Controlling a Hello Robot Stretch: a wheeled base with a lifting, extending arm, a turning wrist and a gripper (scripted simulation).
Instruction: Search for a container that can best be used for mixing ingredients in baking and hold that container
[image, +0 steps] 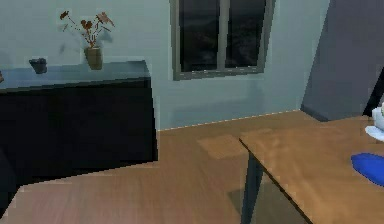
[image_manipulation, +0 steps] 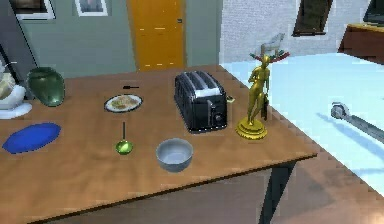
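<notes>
Bowl (image_manipulation: 174, 153) — grey, upright — sits on table (image_manipulation: 80, 170) near toaster (image_manipulation: 203, 100)

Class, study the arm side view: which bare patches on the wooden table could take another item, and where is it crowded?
Bare tabletop: the near edge between blue plate and grey bowl; the patch between green vase and food plate. Crowded: toaster beside gold statuette, at the view's right.

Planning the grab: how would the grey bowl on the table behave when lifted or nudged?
The grey bowl looks rigid and small, so probably light. Low and wide, it should slide rather than tip. Its smooth rounded wall may be slippery.
</notes>
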